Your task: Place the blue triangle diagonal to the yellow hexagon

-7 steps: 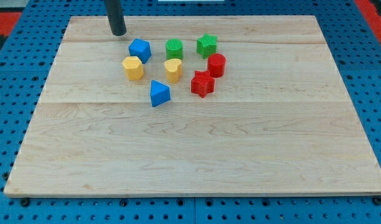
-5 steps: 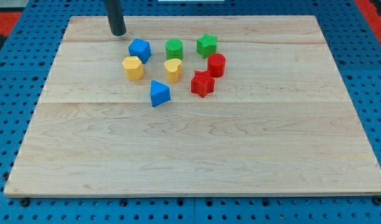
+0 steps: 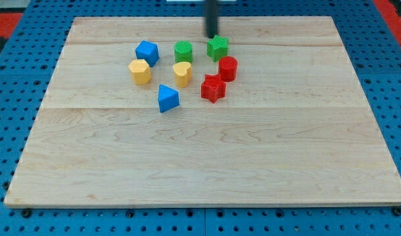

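Note:
The blue triangle [image 3: 167,98] lies on the wooden board, below and to the right of the yellow hexagon [image 3: 140,71]. They stand apart, diagonal to each other. My tip [image 3: 212,36] is near the view's top, just above the green star [image 3: 218,48] and far to the right of both blocks. The rod looks blurred.
A blue block [image 3: 147,52], a green cylinder-like block [image 3: 183,51], a yellow heart [image 3: 182,73], a red cylinder [image 3: 228,68] and a red star [image 3: 213,88] cluster around them. The wooden board [image 3: 207,164] sits on a blue pegboard.
My tip has moved quickly from above-left of the blue block to the right, to just above the green star. No block has moved.

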Motion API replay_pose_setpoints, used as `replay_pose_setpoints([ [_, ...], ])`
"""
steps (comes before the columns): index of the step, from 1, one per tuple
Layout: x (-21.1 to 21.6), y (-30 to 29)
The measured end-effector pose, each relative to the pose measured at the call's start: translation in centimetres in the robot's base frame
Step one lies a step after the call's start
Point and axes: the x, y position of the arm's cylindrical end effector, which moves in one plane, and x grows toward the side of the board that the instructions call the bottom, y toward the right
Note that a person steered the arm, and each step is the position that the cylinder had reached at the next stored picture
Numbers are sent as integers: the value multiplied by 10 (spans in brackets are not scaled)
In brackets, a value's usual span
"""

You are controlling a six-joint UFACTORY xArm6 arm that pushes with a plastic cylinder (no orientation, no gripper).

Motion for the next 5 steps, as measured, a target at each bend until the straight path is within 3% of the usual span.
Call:
replay_pose_setpoints([
  [1, 59, 87],
  [2, 158, 88],
  [3, 213, 7],
  [4, 184, -118],
  [5, 201, -179],
])
